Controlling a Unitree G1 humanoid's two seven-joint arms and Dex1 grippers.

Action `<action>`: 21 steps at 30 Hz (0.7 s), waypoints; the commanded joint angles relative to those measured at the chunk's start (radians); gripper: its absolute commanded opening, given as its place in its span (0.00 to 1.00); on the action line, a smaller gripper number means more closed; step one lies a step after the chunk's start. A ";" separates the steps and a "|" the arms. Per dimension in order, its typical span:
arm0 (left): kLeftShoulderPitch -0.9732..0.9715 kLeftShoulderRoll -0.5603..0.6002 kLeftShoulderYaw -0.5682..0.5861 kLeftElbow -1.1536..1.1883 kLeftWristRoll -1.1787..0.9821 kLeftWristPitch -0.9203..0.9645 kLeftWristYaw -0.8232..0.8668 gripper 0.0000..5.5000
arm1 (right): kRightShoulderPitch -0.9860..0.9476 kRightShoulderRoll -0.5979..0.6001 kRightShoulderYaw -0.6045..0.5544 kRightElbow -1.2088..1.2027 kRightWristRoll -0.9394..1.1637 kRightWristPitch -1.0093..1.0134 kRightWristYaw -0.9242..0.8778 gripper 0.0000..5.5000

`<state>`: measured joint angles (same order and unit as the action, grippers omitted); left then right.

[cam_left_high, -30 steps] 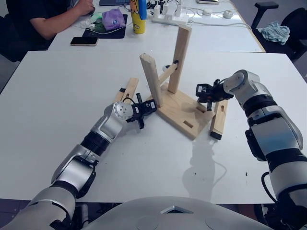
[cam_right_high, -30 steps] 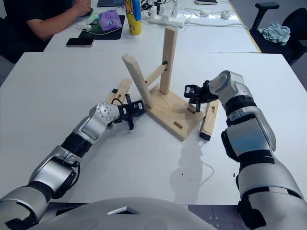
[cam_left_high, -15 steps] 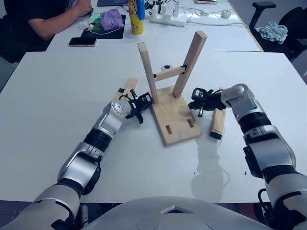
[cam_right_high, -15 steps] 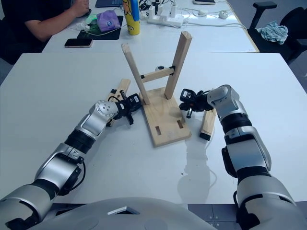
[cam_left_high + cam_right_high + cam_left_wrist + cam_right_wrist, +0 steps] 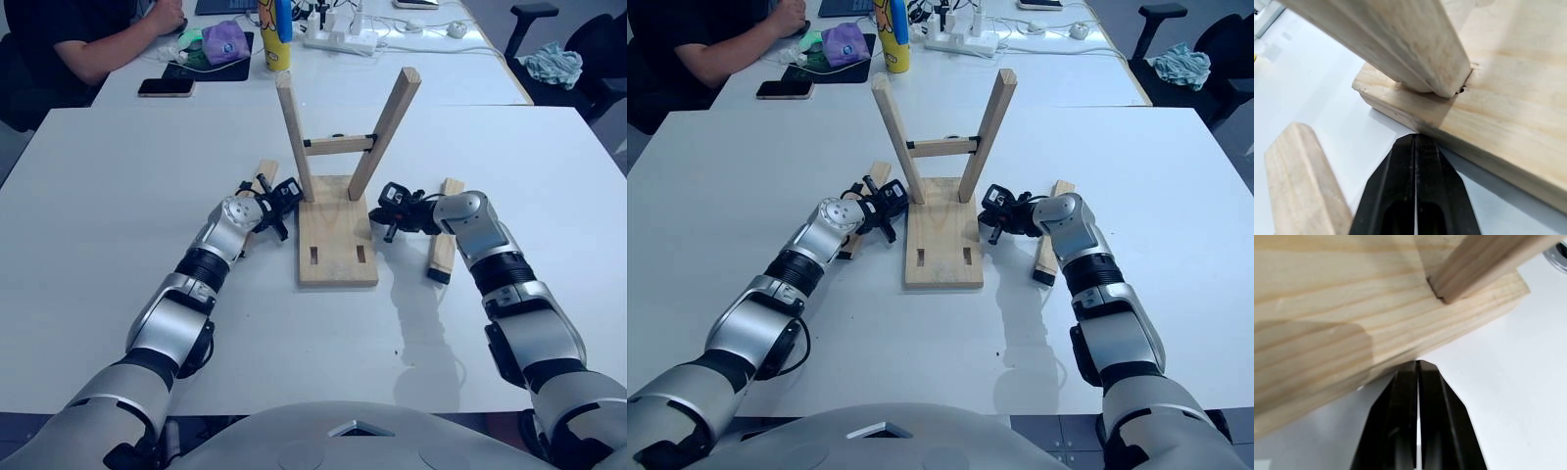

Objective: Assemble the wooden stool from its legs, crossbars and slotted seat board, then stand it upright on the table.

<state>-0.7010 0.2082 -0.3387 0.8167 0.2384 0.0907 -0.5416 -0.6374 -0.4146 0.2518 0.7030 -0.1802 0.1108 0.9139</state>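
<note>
Seat board [image 5: 338, 245]: left pincer [image 5: 1415, 147], right pincer [image 5: 1417, 371] both closed, tips at edges.

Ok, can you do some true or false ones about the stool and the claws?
1. Two legs stand up in the board. True.
2. All four legs are in. False: two slots are empty, and a loose leg lies on the table.
3. A crossbar joins the standing legs. True.
4. The right claw holds a leg. False: it is shut on nothing, by the board's edge.
5. The left claw is wide open. False: it is shut.
</note>
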 commanded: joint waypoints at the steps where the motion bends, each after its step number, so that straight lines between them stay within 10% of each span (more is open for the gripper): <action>1: 0.019 -0.089 0.000 0.042 -0.028 -0.048 -0.010 0.00 | 0.008 0.116 0.036 0.063 0.008 0.001 -0.033 0.00; 8: 0.036 -0.073 0.043 -0.013 -0.033 -0.114 0.055 0.00 | 0.017 0.071 0.036 0.025 -0.008 -0.030 -0.065 0.00; 21: 0.553 0.016 0.388 -1.110 -0.219 0.333 0.156 0.27 | 0.185 -0.009 -0.174 -0.384 0.194 0.152 -0.081 0.00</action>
<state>-0.2961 0.2047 -0.1150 0.0430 0.1291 0.1763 -0.4115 -0.5304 -0.4037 0.1686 0.4870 -0.0886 0.1496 0.8264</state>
